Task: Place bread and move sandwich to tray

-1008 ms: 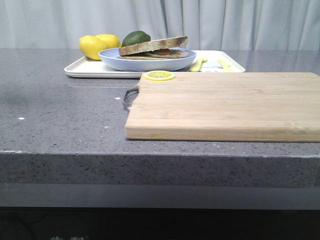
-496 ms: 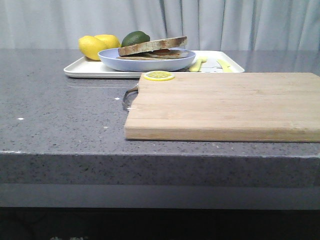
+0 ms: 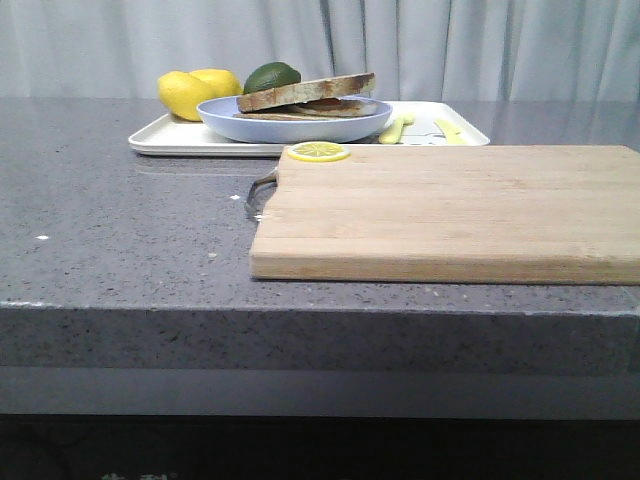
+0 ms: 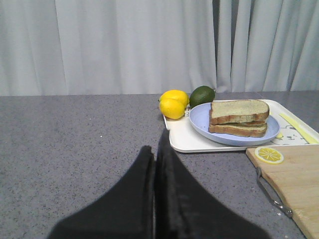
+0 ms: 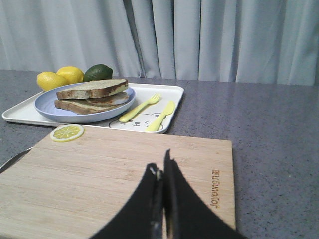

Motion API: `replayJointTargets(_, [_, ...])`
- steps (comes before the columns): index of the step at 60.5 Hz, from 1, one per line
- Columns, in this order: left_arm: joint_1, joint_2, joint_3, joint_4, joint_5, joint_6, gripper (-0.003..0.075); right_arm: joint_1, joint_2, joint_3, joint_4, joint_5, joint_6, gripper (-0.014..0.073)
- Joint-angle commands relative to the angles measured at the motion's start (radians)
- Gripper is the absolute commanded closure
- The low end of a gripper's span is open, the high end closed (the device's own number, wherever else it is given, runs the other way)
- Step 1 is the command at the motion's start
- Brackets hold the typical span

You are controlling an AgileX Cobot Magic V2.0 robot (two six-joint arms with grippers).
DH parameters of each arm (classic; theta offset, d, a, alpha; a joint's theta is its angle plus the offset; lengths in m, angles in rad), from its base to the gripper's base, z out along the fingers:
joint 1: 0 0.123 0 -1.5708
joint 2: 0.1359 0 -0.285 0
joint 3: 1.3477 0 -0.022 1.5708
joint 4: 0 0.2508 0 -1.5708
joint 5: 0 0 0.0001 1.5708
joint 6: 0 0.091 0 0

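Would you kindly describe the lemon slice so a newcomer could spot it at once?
Find the big wooden cutting board on the grey counter. At its far corner on the handle side, nearest the cream tray, lies the lemon slice: a thin, flat yellow disc, unlike the whole lemons behind the blue plate.

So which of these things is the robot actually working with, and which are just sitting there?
Part of the job:
sandwich, its top bread slice propped on the filling
tray
left gripper and right gripper, both shut and empty

Just lying about:
blue plate under the sandwich
lemons
lime
lemon slice
cutting board
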Motion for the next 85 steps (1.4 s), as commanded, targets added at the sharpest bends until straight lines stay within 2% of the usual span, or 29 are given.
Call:
replayJointTargets(1, [0.001,0.009,0.003,-0.013,-0.073,-0.009,0.0741,0.0,0.009,-0.027,0.01,-0.074,-0.002,0.0645])
replayJointTargets(33, [0.001,0.009,0.015,-0.013,-0.093,-0.009,0.0741,0.0,0.009,-0.027,0.01,-0.074,-0.002,0.0645])
replayJointTargets(38, [0.001,0.006,0.034,-0.01,-0.132,-0.009,0.0741,0.0,0.009,-0.027,0.01,-0.074,-0.002,0.0645])
replayJointTargets(49, [0.065,-0.098,0.196,-0.009,-0.327,-0.009,0.0741,0.0,0.009,-0.027,0.01,-0.074,-0.002,0.0645])
replayJointTargets(59, [0.131,-0.236,0.361,-0.029,-0.389,-0.009,0.0741,0.0,0.009,-0.027,0.01,-0.074,-0.002,0.0645])
replayJointTargets(85, [0.133,-0.233,0.732,-0.029,-0.663,-0.009,0.0741,0.0,0.009,-0.027,0.01,-0.072,-0.002,0.0645])
